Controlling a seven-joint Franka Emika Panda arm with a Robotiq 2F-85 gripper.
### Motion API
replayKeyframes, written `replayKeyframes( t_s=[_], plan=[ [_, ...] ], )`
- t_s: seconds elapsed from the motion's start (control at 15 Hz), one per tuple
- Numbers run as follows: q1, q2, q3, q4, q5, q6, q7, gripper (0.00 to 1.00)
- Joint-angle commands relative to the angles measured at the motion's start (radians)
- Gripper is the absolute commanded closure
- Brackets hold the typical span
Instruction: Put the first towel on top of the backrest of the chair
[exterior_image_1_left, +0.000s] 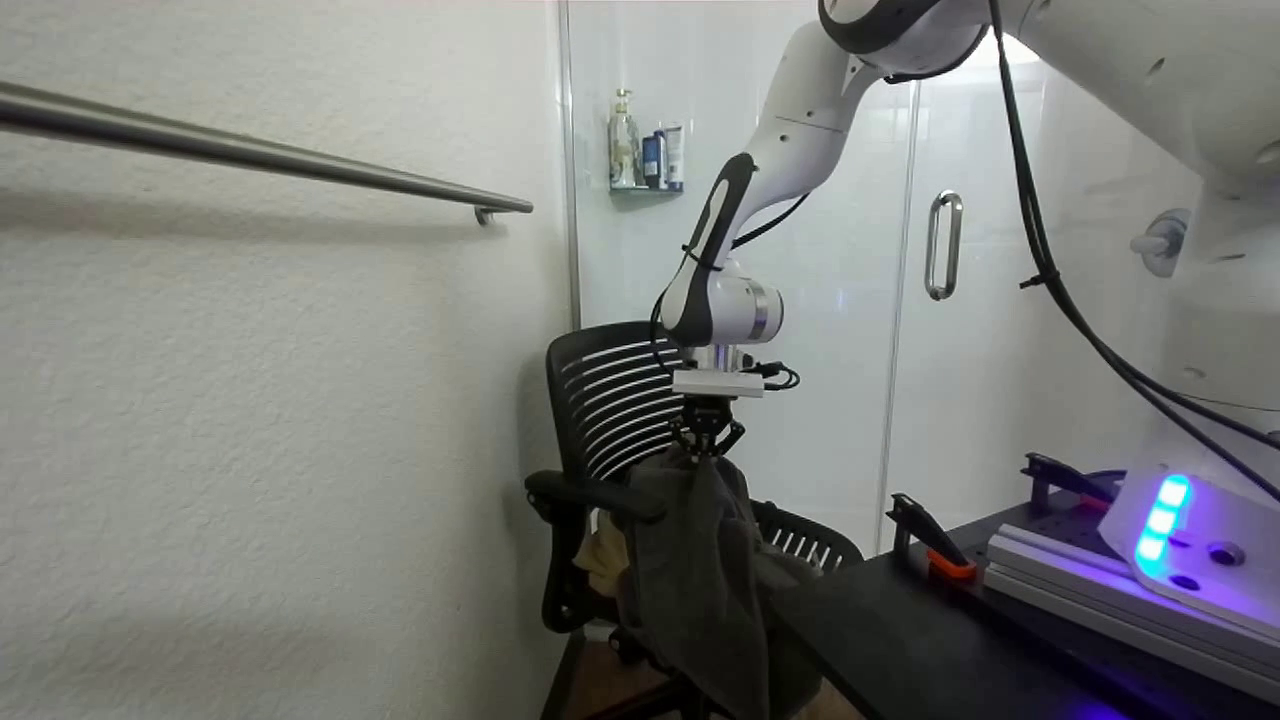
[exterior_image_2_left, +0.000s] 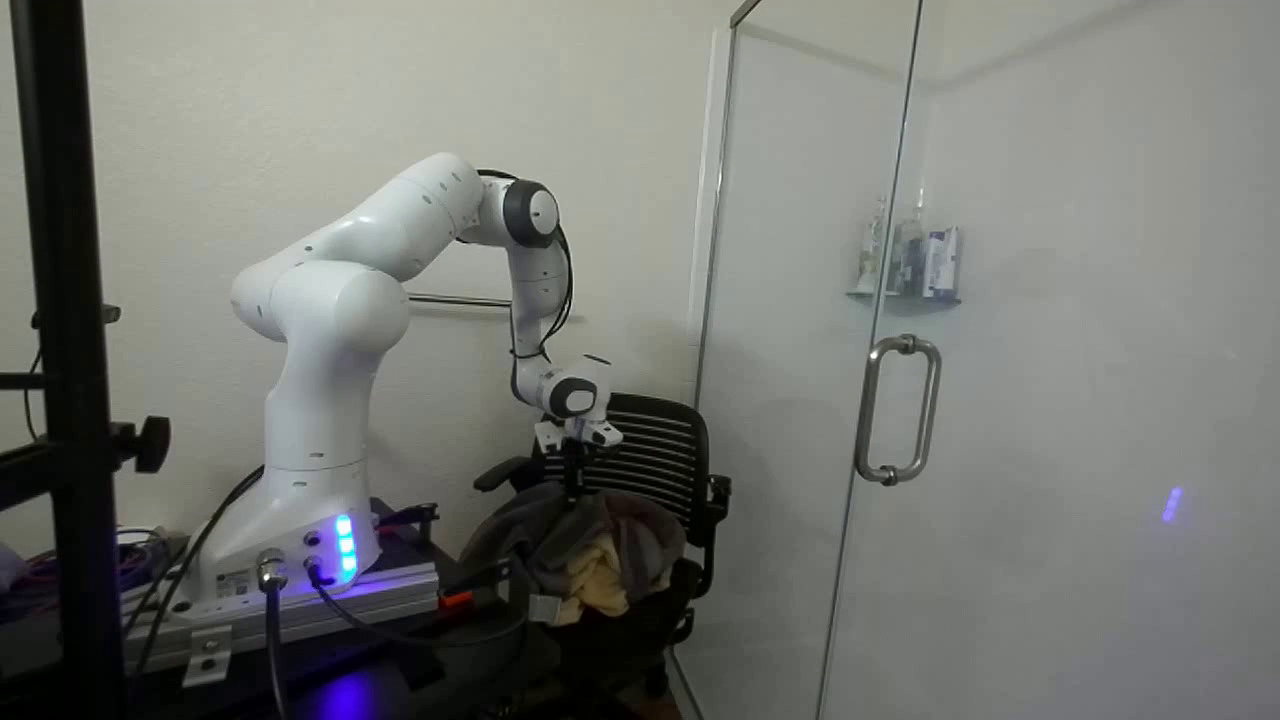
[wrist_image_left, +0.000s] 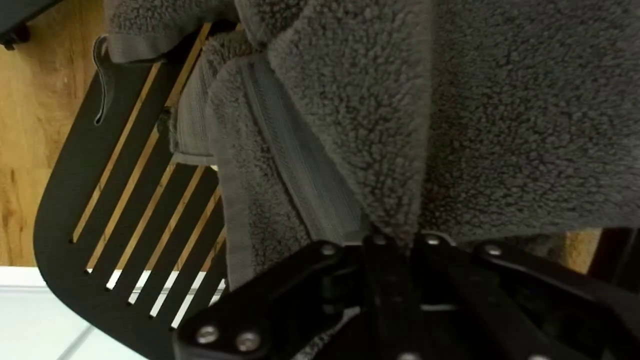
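Note:
A dark grey towel hangs from my gripper in front of the black chair. In the wrist view my gripper is shut on a pinched fold of this grey towel. The towel's lower part hangs down by the chair seat. The chair's slatted backrest stands behind the gripper, with its top edge above the fingertips. The backrest also shows in an exterior view, behind the gripper and the bundled towels. Where the held towel ends and other grey cloth begins is hard to tell.
A yellow cloth lies among the towels on the chair. The slatted seat shows beside the towel. A chair armrest is close to the gripper. A black table carries the robot base. A wall and glass shower door flank the chair.

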Motion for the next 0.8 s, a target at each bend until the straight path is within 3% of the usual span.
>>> replayKeyframes(
  t_s=[0.0, 0.13, 0.2, 0.47, 0.73],
  plan=[
    [-0.083, -0.21, 0.043, -0.173, 0.044, 0.019, -0.074, 0.99],
    [-0.11, -0.313, 0.056, -0.248, 0.051, 0.023, -0.111, 0.99],
    [-0.166, -0.372, 0.114, -0.285, 0.071, 0.004, -0.201, 0.99],
    [-0.243, -0.604, 0.197, -0.439, 0.155, 0.0, -0.379, 0.99],
    [-0.23, -0.845, 0.197, -0.544, 0.288, 0.018, -0.481, 0.99]
  ],
)
